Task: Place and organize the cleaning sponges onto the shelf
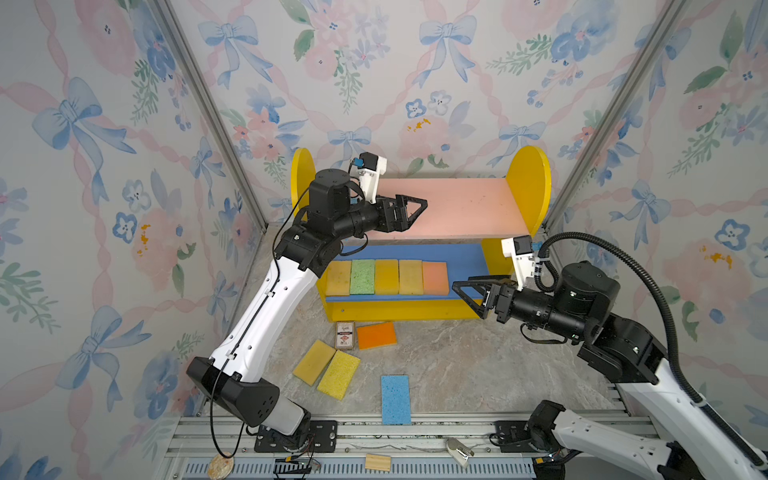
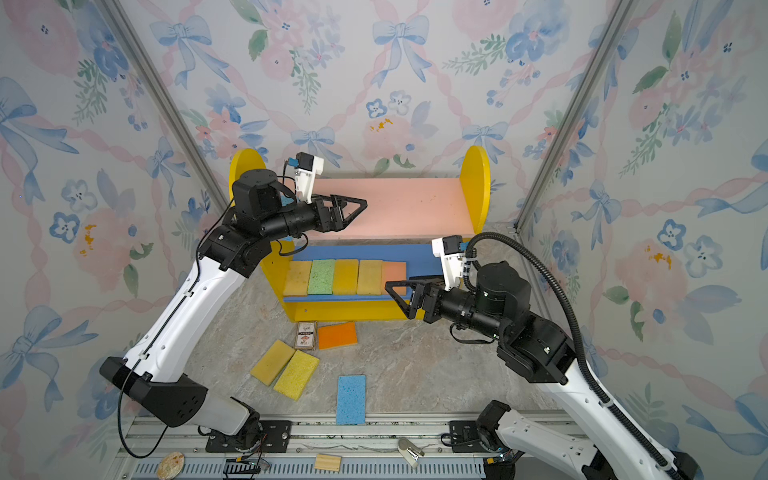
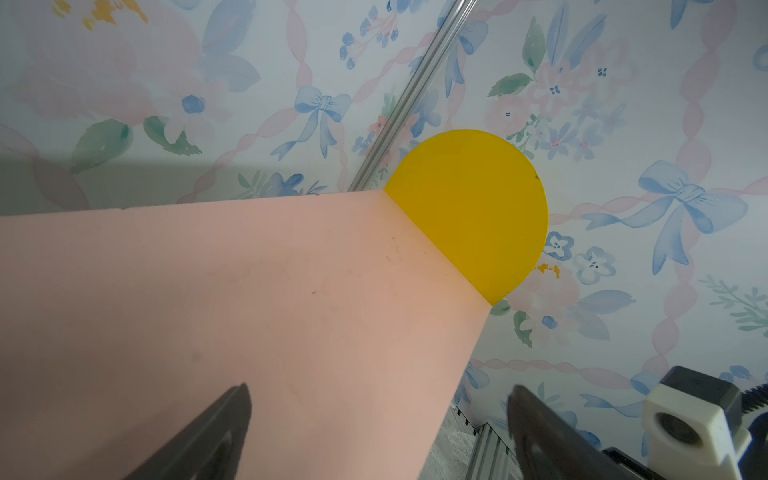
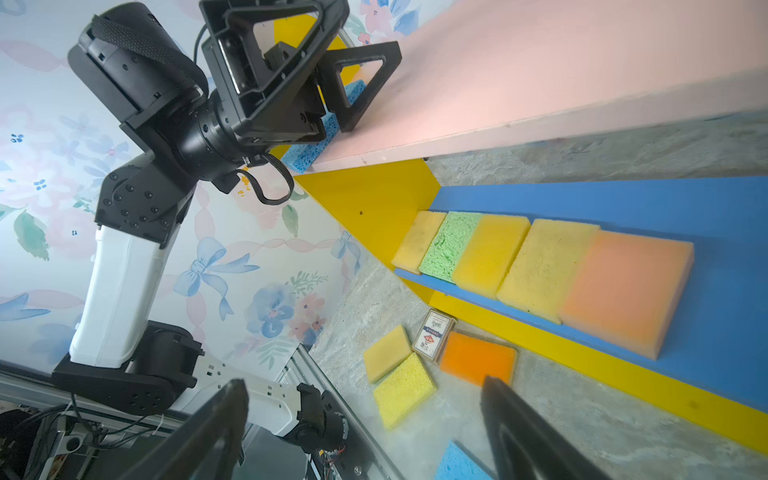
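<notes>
The shelf (image 1: 528, 183) stands at the back. Several cleaning sponges lie in a row on its blue lower board (image 1: 465, 264): mustard (image 1: 338, 277), green (image 1: 362, 276), yellow (image 1: 387, 276), mustard (image 1: 411, 276) and peach (image 1: 435, 277). A blue sponge (image 4: 332, 122) lies at the left end of the pink upper board (image 1: 465, 208), below my left gripper (image 1: 417, 212), which is open and empty. My right gripper (image 1: 465, 299) is open and empty, just right of the peach sponge (image 4: 627, 291). On the table lie an orange (image 1: 377, 335), a mustard (image 1: 313, 361), a yellow (image 1: 338, 374) and a blue sponge (image 1: 395, 400).
A small printed card box (image 1: 345, 335) lies between the orange and mustard sponges on the table. Papered walls with metal corner posts close in both sides. An aluminium rail (image 1: 415, 432) with both arm bases runs along the front edge.
</notes>
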Controlling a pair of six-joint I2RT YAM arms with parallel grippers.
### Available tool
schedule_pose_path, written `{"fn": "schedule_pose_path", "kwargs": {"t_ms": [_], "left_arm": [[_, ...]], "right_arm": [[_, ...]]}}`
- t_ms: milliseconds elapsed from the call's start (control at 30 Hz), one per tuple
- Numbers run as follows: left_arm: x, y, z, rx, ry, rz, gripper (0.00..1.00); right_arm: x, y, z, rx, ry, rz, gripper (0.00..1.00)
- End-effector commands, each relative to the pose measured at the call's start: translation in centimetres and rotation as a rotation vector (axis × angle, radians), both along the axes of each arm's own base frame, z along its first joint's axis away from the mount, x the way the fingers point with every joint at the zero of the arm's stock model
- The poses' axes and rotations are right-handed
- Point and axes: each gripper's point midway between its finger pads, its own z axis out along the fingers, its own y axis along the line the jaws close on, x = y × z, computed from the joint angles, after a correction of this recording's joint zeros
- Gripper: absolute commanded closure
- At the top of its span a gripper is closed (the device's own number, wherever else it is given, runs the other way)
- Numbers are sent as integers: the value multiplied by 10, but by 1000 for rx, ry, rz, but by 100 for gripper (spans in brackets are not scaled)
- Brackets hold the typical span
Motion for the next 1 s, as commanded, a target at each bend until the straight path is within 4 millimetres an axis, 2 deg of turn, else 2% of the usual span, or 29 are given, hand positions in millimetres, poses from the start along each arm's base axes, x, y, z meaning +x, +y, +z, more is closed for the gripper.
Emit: {"fn": "schedule_pose_path", "kwargs": {"t_ms": [0, 233, 467, 700, 967], "left_arm": [[10, 13, -7, 69, -17, 61, 2], [21, 33, -23, 179, -28, 154, 2], [35, 39, -36, 240, -43, 171, 2], [48, 42, -41, 265, -57, 167, 2], [50, 47, -36, 270, -80, 165, 2]], "right_arm": [[1, -6, -5, -7, 0, -2, 9], [11, -10, -10, 11, 18, -27, 7], [13, -8, -14, 18, 29, -21, 6], [14, -14, -17, 9, 40, -44, 5], [14, -19, -19, 10, 51, -62, 4]]}}
